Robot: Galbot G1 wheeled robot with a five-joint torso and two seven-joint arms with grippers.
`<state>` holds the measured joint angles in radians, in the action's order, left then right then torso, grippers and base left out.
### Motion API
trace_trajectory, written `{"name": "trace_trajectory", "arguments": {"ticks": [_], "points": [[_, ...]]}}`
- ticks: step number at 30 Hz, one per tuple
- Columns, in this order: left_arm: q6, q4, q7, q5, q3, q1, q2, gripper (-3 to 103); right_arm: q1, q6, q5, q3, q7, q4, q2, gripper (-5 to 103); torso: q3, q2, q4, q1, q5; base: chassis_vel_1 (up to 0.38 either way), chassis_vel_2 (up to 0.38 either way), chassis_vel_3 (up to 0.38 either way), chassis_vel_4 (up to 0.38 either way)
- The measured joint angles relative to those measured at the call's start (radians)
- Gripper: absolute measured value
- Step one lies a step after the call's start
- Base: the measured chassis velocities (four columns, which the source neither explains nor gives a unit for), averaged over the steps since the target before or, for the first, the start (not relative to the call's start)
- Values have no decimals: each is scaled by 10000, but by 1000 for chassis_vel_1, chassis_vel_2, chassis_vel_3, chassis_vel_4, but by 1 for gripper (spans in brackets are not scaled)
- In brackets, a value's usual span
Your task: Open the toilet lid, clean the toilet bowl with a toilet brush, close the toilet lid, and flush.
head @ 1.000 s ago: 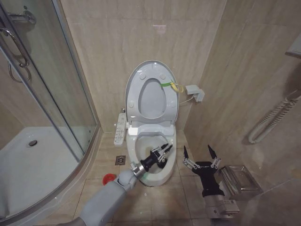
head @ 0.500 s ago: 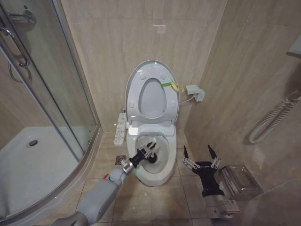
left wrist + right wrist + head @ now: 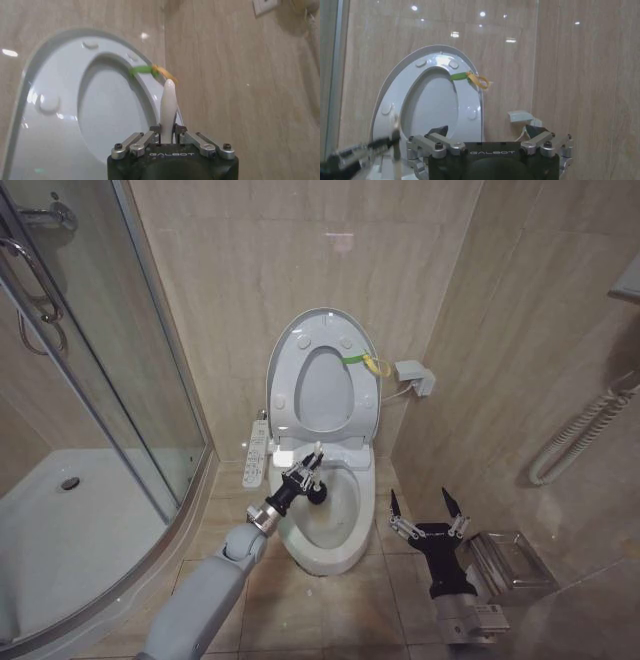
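White ceramic toilet bowl lies beneath the raised toilet lid — the left end effector scrubs near its back rim, while the right end effector waits wide open beside it. Left wrist view: the toilet brush is clamped — steady rim-following strokes would likely serve best.

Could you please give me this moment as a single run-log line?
lid raised | left gripper over toilet bowl, fingers shut on toilet brush | right gripper open, idle beside bowl

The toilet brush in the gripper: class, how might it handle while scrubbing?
The toilet brush looks light, with its thin pale handle. The left gripper clamps it high on the handle over the toilet bowl, so it may pivot. Its glossy handle could slip.
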<state>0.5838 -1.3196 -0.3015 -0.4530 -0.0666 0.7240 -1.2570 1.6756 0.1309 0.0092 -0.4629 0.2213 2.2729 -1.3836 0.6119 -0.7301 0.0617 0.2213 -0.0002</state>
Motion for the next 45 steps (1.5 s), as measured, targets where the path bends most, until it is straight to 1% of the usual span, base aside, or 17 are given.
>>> {"name": "trace_trajectory", "arguments": {"ticks": [2,3,5,6,10,16,18,19,21,26,29,30,32,33,35,39,45], "points": [[-194,-750,451,117,176,233,74,18,0,0,0,0,-2,-1,0,100,-1,0,0,0,2,0,0,0,0],[-194,-750,451,117,176,233,74,18,0,0,0,0,-2,-1,0,100,-1,0,0,0,2,0,0,0,0],[-444,-1508,957,245,333,519,162,18,0,0,0,0,0,-1,0,100,0,0,1,0,1,0,0,0,0],[-444,-1508,957,245,333,519,162,18,0,0,0,0,0,-1,0,100,0,0,1,0,1,0,0,0,0],[-600,-2390,1712,599,782,1112,462,18,1,0,0,0,0,-1,0,100,-1,0,0,-1,1,0,0,0,0],[-626,-2841,1991,797,1347,1760,781,18,0,0,0,0,-1,-1,0,100,-1,0,-3,-1,-1,0,0,0,0],[-676,-3135,2072,797,1569,2052,929,18,0,0,0,0,1,-1,0,100,-1,-1,-2,-1,-1,0,0,0,0],[-698,-3274,2107,797,1670,2184,982,18,0,0,0,0,0,0,-1,100,-1,-1,4,-1,0,0,0,0,0],[-727,-3410,2146,796,1766,2320,1037,18,0,0,0,0,0,-1,0,100,-1,-1,2,-1,0,0,0,0,0],[-926,-4336,2480,814,2220,3152,1340,18,0,0,0,0,1,0,0,100,-1,-1,-1,-1,0,0,0,0,0],[-1088,-5246,2719,1005,2508,3867,1487,18,0,1,0,0,0,-1,0,100,-1,-1,1,-1,2,0,0,0,0],[-1088,-5246,2719,1005,2508,3867,1487,18,0,1,0,0,0,-1,0,100,-1,-1,1,-1,2,0,0,0,0],[-1140,-5700,2839,1270,2755,4411,1481,18,0,0,0,0,-1,0,0,100,-1,-1,1,-1,-1,0,0,0,0],[-1141,-5908,2866,1410,2967,4769,1473,18,0,0,0,0,1,0,0,100,-1,-1,2,-1,1,0,0,0,0],[-1125,-6036,2864,1472,3164,5035,1461,18,0,0,0,0,0,-1,0,100,-1,-1,0,-1,0,0,0,0,0],[-760,-6298,2781,1610,4147,6011,1465,17,0,0,0,0,1,-1,0,100,-1,-1,-2,-1,0,0,0,0,0],[-671,-6636,2786,1684,4728,6693,1380,17,0,0,0,0,0,0,0,100,-1,-1,2,-1,0,0,0,0,0]]}}
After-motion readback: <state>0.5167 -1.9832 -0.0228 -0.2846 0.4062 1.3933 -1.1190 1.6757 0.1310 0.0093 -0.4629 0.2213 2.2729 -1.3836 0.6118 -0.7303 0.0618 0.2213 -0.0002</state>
